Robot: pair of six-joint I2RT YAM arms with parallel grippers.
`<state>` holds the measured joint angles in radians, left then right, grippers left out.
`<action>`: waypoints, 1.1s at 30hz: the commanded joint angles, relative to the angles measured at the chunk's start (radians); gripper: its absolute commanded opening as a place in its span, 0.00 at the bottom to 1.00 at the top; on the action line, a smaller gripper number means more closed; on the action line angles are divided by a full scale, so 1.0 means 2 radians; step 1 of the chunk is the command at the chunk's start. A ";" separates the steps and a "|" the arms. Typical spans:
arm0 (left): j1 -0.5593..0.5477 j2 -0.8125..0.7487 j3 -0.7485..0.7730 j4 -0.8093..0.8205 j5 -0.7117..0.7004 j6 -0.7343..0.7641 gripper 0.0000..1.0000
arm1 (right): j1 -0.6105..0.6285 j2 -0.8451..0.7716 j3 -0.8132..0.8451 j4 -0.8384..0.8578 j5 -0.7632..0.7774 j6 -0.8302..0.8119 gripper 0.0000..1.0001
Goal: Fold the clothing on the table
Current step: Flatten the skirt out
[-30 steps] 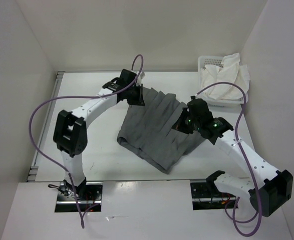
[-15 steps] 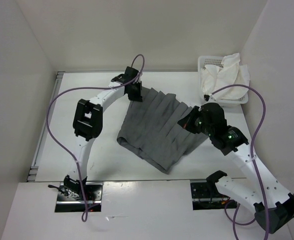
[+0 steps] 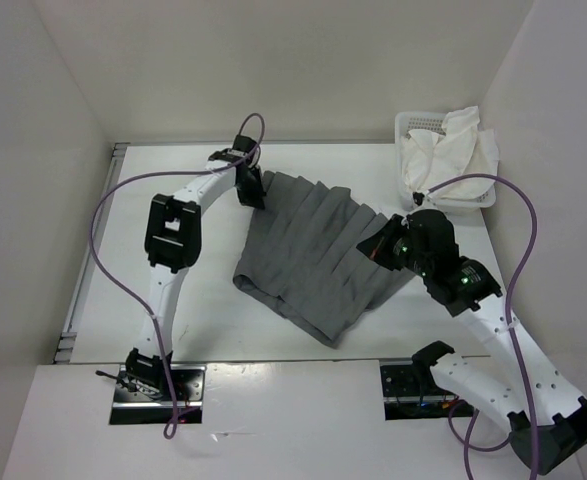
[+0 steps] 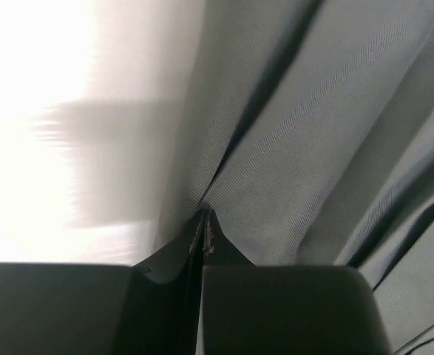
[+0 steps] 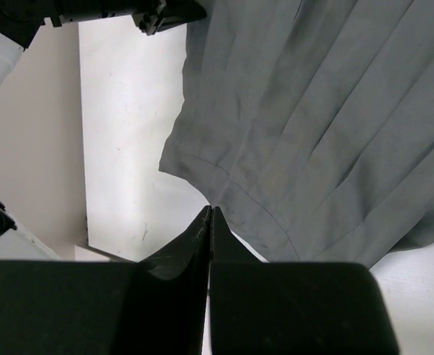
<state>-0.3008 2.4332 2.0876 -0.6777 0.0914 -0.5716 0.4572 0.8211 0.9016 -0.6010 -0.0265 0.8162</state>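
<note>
So the clothing (image 3: 313, 260) sits roughly in the middle of the table (image 3: 213, 320). It's a plain grey piece spread mostly flat, with long pleat-like creases running from its 12 o'clock edge down to a point at 6 o'clock, toward the arm bases. The corner at its 9 o'clock side has a rolled, darker hem. The left fingers (image 4: 204, 225) are squeezed fully together right on the clothing's 11 o'clock corner. In the left wrist view one crease runs in to the tips, but I can't see a pinch of the fabric. The left arm (image 3: 168, 235) comes up from its base and bends over toward 1 o'clock to get there. The right fingers (image 5: 211, 218) are pressed tight too, hovering empty well above the clothing's right part in the top view. In the right wrist view the tips line up over the curved hem with bare table past it, and no cloth is caught between them. Off at 1 o'clock from the clothing, in the far right corner, there's a white slotted basket (image 3: 418, 125). A white cloth (image 3: 453, 145) is heaped in it and hangs over the rim, well apart from the grey piece. Purple cables (image 3: 98, 220) loop off both arms.
</note>
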 commanded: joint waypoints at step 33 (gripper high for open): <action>0.198 -0.266 -0.275 0.083 0.071 -0.022 0.00 | -0.071 0.313 0.060 0.133 -0.037 -0.075 0.66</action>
<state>0.1188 1.9965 1.5490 -0.5426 0.1806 -0.6373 0.3328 1.3945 0.9295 -0.4431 -0.1101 0.6891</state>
